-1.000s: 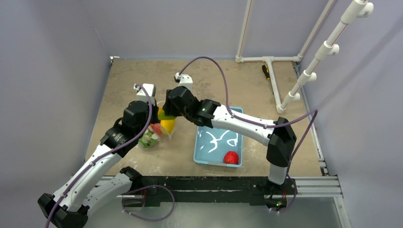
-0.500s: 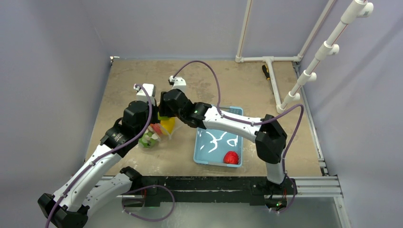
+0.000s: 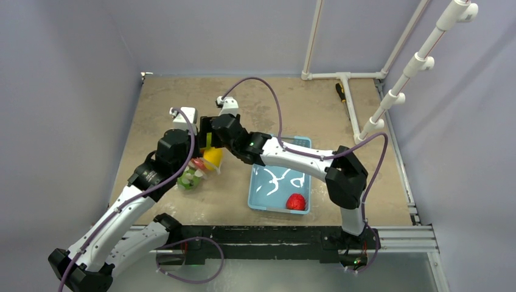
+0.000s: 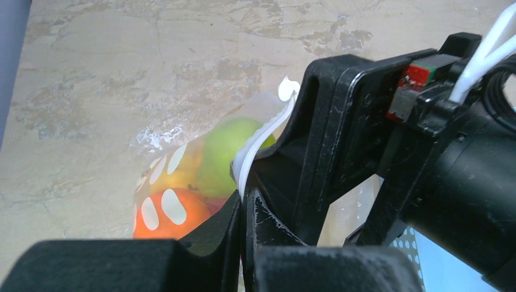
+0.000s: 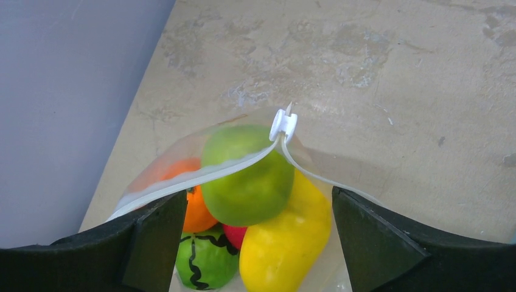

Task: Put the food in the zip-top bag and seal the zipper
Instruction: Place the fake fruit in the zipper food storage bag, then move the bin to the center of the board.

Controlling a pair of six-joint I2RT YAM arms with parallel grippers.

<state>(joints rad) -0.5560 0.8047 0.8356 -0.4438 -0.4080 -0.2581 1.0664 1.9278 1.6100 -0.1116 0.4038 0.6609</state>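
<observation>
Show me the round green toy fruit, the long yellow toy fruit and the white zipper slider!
round green toy fruit [image 5: 246, 176]: right wrist view, middle of its glossy skin.
long yellow toy fruit [image 5: 286, 243]: right wrist view, middle of its body.
white zipper slider [image 5: 283, 124]: right wrist view, its flat face.

A beige, mottled tabletop [image 3: 292, 97] with worn pale patches fills the middle of the overhead view. Plain lavender-grey walls [image 3: 61, 91] close it in at nine, twelve and three o'clock. At one o'clock a white pipe frame [image 3: 344, 76] lies flat on the tabletop, with uprights rising against the back wall. A jointed white pipe [image 3: 414, 67] slants at two o'clock. A silver metal rail [image 3: 401, 234] edges the tabletop at six o'clock. The light is soft and even.
</observation>
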